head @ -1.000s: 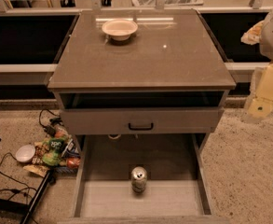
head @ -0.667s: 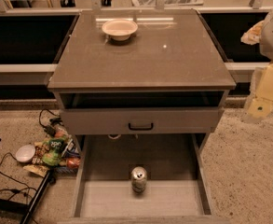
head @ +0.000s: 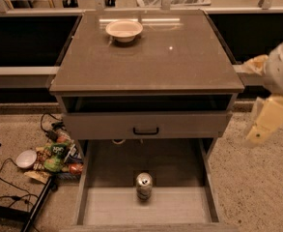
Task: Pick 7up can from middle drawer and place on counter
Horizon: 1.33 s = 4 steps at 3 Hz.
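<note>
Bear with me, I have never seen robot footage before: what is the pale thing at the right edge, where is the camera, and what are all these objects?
This is one picture from a single camera looking down from the front; where it is mounted is not known. The pale shape on the right is the robot's arm, ending in its pincer, which hangs to the right of the furniture with nothing visible in it. The flat top is the counter, and a cream bowl stands near its far edge. Below, the middle drawer is pulled out, and the 7up can stands upright on its floor, untouched. Packets lie on the ground to the left.
</note>
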Tool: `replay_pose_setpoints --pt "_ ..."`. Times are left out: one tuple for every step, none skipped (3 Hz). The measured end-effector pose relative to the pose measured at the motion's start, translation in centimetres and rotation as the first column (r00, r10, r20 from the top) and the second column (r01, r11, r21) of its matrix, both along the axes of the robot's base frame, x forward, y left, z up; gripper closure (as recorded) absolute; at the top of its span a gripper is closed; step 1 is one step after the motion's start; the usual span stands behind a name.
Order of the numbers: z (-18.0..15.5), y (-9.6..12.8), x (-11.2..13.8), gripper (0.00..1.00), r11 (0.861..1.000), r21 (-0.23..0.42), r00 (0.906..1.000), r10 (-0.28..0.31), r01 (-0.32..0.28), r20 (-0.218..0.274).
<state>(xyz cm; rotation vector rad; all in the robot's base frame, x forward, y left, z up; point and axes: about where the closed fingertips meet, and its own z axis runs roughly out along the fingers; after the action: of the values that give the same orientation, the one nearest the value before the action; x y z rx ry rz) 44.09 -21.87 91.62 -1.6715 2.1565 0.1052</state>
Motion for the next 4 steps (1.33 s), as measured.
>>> replay_pose_setpoints --pt "-7.1 0.4 0.3 0.0 0.979 0.201 0.9992 0.032 -0.036 0.022" --pt "-12.1 1.8 2.6 0.0 0.912 0.405 0.9935 0.02 -0.064 0.112" --pt "-17.4 3.2 4.5 0.0 0.815 0.566 0.972 -0.017 -0.123 0.234" --pt "-20.5 3.2 3.9 0.0 0.781 0.609 0.9644 -0.036 -0.136 0.262"
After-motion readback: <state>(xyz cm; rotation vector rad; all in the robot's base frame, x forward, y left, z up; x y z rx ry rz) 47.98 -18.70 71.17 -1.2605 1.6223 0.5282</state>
